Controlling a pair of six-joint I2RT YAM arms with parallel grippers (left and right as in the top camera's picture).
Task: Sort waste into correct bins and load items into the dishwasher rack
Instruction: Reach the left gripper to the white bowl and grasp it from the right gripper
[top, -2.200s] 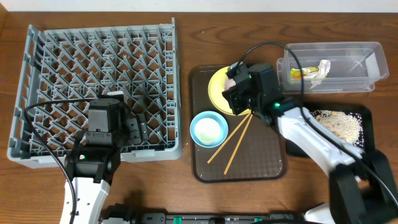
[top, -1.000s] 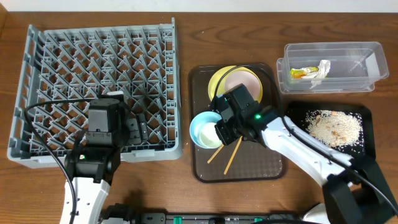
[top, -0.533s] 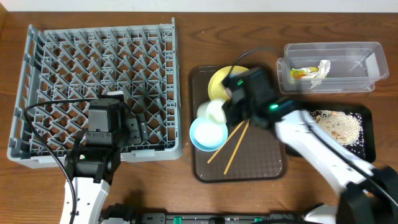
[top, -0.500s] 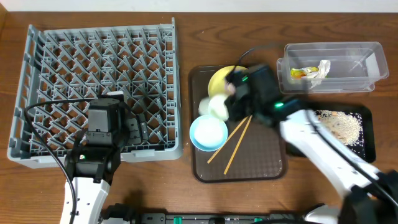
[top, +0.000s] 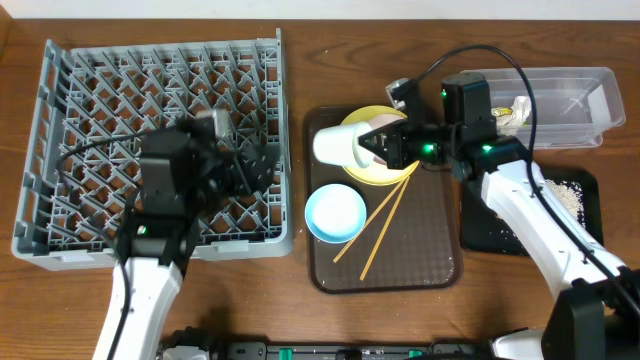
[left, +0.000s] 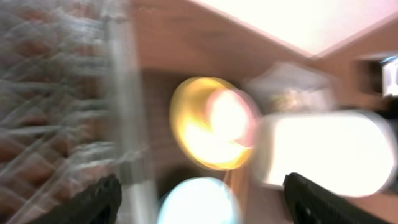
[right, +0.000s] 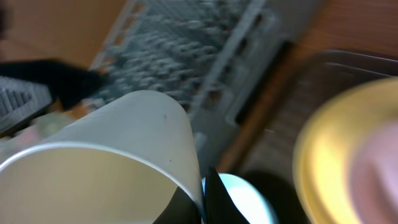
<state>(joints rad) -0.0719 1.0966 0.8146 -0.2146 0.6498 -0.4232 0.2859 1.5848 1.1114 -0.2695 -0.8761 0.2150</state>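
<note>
- Waste, done as far as the views show: the snack wrapper (top: 478, 117) and the white scrap (top: 515, 112) lie inside the clear tub (top: 575, 100) at the upper right. The rice (top: 565, 195) lies in the black tray (top: 592, 190) just below the tub.
- Loading, not yet started: no dish shows among the pegs of the rack (top: 100, 90) at the left of the frame, though the left arm hides part of it.
- Right pincer (top: 368, 147): closed on the rim of the white cup (top: 333, 145). The cup is tipped on its side, raised over the upper left corner of the brown tray (top: 420, 260), between the rack and the yellow plate (top: 385, 172).
- Left pincer (left: 202, 199): fingers apart, holding nothing. It hangs over the right side of the rack and faces the brown tray.
- On the brown tray: the yellow plate with the pink bowl (top: 386, 124) resting on it, the blue bowl (top: 335, 213) at centre left, and the chopsticks (top: 378, 228) lying diagonally beside the blue bowl.
- Assessment: the waste half appears complete. All five dish items remain to be racked, and the cup is the item in hand.
</note>
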